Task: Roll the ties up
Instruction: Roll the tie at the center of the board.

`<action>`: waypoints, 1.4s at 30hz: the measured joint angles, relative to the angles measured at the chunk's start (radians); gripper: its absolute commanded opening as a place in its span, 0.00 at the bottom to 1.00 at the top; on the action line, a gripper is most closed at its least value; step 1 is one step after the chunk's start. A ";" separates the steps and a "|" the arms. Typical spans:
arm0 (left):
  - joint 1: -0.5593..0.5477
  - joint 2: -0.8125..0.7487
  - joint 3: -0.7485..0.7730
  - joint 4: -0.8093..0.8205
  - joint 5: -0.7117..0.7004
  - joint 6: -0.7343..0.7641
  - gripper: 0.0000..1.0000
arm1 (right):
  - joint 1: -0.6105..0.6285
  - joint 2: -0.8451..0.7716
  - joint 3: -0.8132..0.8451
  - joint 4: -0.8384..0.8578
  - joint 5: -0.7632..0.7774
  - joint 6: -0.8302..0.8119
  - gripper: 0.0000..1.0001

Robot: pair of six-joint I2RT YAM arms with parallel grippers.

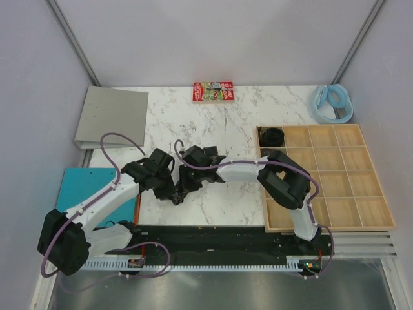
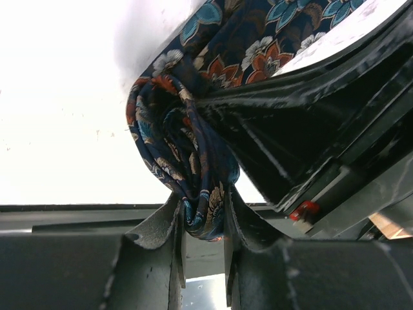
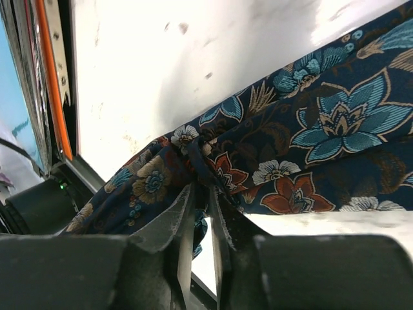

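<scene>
A dark navy floral tie [image 1: 182,187] lies bunched on the marble table between my two grippers. In the left wrist view the tie [image 2: 187,148] is a loose coil, and my left gripper [image 2: 203,219] is shut on its lower fold. In the right wrist view the tie [image 3: 303,155] runs as a wide strip to the right, and my right gripper [image 3: 201,194] is shut on a fold of it. In the top view my left gripper [image 1: 169,187] and right gripper [image 1: 188,181] meet over the tie. A rolled dark tie [image 1: 272,136] sits in the tray's top-left cell.
A wooden compartment tray [image 1: 335,194] stands at the right. A red printed flat box [image 1: 212,91] lies at the back. A pale blue ring [image 1: 333,102] is at the back right. A grey board [image 1: 113,116] and a teal mat [image 1: 80,187] lie at the left.
</scene>
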 measured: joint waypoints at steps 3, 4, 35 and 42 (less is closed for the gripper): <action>0.007 0.026 0.022 0.015 0.000 0.018 0.10 | -0.039 -0.001 0.011 -0.026 -0.008 -0.017 0.26; 0.009 0.032 0.027 0.019 0.000 0.023 0.10 | -0.046 -0.002 0.012 -0.030 -0.009 -0.018 0.26; 0.174 0.047 0.061 -0.151 0.040 0.230 0.08 | 0.042 -0.053 -0.003 0.087 -0.052 0.100 0.20; 0.179 0.153 0.108 -0.189 0.040 0.292 0.07 | 0.037 -0.007 0.005 0.112 -0.079 0.109 0.19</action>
